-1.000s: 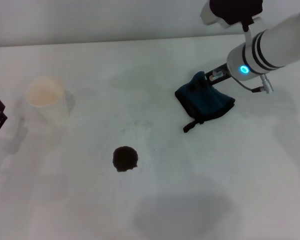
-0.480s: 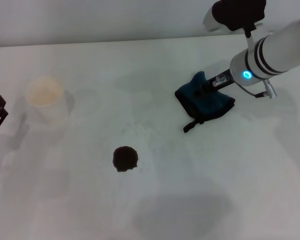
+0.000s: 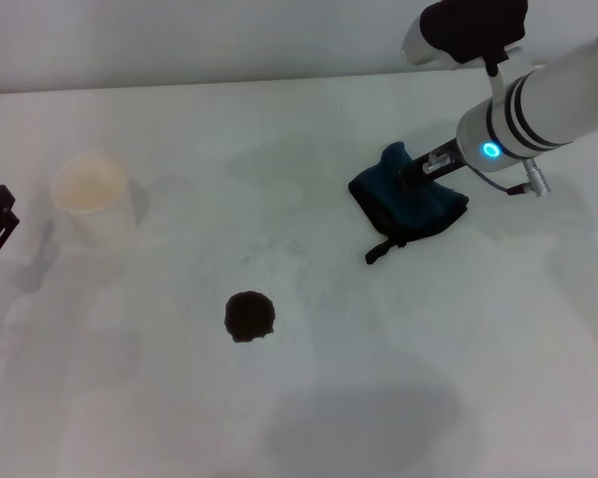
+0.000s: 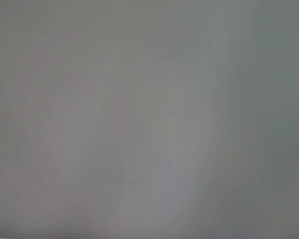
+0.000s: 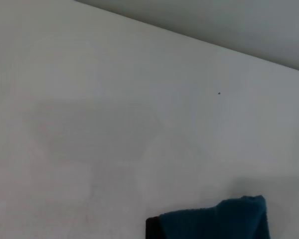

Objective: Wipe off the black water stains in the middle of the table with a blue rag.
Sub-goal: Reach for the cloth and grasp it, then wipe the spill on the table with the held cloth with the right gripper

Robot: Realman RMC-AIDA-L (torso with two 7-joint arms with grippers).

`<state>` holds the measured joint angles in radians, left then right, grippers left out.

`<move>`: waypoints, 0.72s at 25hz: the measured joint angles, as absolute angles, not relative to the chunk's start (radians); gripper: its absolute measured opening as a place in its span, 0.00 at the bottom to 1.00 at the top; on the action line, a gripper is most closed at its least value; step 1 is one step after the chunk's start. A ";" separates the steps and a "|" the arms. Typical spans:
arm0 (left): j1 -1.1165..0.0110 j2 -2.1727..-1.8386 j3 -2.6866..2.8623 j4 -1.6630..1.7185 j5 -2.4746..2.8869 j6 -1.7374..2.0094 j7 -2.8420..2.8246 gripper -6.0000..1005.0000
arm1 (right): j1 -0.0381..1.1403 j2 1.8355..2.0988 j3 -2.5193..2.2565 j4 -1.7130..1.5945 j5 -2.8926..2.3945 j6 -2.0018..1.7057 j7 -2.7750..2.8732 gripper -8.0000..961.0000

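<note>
Fingers of my right gripper [image 3: 411, 174] are closing on the blue rag [image 3: 407, 202], barely shifted; black water stains [image 3: 249, 316] remain untouched.

The head camera looks forward and down over the wide white table [image 3: 379, 398], far edge included. The right wrist camera sits low, facing that far edge; both views share the dark teal-blue cloth rag [image 3: 409, 204] [image 5: 214, 219]. The left wrist view shows only blank grey.
</note>
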<state>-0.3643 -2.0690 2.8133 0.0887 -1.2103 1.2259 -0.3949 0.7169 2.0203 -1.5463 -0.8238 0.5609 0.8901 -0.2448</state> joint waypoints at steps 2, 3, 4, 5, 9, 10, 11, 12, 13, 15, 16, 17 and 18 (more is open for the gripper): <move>-0.366 -2.068 2.813 0.089 -1.210 1.224 -0.395 0.88 | 0.718 2.020 -1.551 -0.824 0.561 0.887 -0.246 0.36; -0.367 -2.068 2.813 0.089 -1.210 1.224 -0.395 0.88 | 0.720 2.020 -1.554 -0.824 0.561 0.886 -0.246 0.33; -0.368 -2.068 2.813 0.089 -1.210 1.224 -0.395 0.88 | 0.721 2.020 -1.556 -0.822 0.561 0.885 -0.246 0.31; -0.369 -2.068 2.813 0.089 -1.210 1.224 -0.395 0.88 | 0.723 2.021 -1.557 -0.821 0.561 0.883 -0.245 0.28; -0.373 -2.068 2.812 0.089 -1.210 1.224 -0.396 0.88 | 0.724 2.022 -1.558 -0.819 0.564 0.865 -0.243 0.11; -0.375 -2.068 2.812 0.089 -1.210 1.224 -0.396 0.88 | 0.724 2.022 -1.558 -0.818 0.567 0.860 -0.242 0.11; -0.376 -2.068 2.811 0.088 -1.210 1.224 -0.396 0.88 | 0.725 2.022 -1.558 -0.816 0.568 0.858 -0.242 0.11; -0.378 -2.068 2.811 0.088 -1.210 1.224 -0.396 0.88 | 0.725 2.022 -1.558 -0.815 0.569 0.858 -0.242 0.11; -0.379 -2.068 2.811 0.087 -1.210 1.224 -0.396 0.88 | 0.726 2.022 -1.558 -0.815 0.569 0.858 -0.242 0.11; -0.381 -2.068 2.809 0.087 -1.210 1.224 -0.396 0.88 | 0.728 2.022 -1.559 -0.815 0.568 0.857 -0.242 0.10; -0.382 -2.068 2.808 0.087 -1.210 1.224 -0.396 0.88 | 0.728 2.022 -1.558 -0.815 0.569 0.857 -0.241 0.10; -0.383 -2.068 2.807 0.087 -1.210 1.224 -0.396 0.88 | 0.727 2.021 -1.556 -0.815 0.569 0.857 -0.240 0.10; -0.384 -2.068 2.807 0.087 -1.210 1.224 -0.396 0.88 | 0.728 2.020 -1.554 -0.815 0.569 0.859 -0.240 0.10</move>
